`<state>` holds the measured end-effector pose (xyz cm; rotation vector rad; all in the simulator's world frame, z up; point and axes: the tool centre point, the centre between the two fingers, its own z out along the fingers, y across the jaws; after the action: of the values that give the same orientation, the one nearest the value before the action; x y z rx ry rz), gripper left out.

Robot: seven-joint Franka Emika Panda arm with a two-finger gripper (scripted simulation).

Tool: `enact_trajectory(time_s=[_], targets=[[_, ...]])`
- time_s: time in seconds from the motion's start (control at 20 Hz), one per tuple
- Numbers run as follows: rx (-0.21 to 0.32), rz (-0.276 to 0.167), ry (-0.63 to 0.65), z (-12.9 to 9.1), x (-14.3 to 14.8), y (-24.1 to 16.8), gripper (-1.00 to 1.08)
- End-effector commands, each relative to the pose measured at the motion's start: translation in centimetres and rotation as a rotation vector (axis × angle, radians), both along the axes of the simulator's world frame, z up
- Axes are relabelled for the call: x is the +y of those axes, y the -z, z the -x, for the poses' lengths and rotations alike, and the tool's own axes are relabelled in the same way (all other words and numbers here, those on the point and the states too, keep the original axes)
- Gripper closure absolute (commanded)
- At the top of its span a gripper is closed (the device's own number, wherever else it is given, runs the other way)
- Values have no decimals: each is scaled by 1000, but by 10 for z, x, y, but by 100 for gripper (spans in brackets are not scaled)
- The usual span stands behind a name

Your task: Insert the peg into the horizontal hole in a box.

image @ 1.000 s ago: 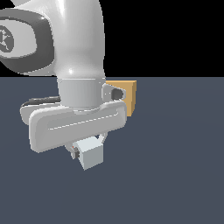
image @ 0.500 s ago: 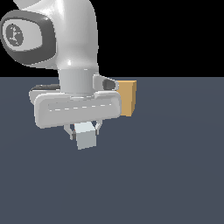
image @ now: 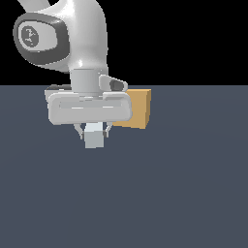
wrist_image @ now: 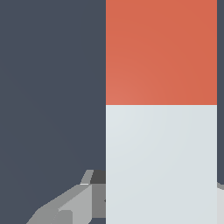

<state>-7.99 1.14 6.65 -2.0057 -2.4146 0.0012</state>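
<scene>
With the jaws clamped on the peg (image: 93,137) at frame centre-left, the carry is underway; next, line it up with the box (image: 137,108), whose hole is hidden.

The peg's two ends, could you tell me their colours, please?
Red-orange and white-grey, clearest on the peg in the wrist view.

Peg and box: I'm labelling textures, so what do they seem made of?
The peg looks like matte painted plastic or wood: flat red-orange and white-grey, no gloss. The box looks like plain matte tan wood or card; no grain shows. Both are simulator renders, so uncertain.
</scene>
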Motion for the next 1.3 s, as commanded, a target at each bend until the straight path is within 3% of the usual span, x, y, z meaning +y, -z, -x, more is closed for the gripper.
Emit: enact_trajectory(time_s=[0.0,1.25], targets=[[-3,0,48,-1,11,-5,108],[-2,1,463,-25,107,-39,108]])
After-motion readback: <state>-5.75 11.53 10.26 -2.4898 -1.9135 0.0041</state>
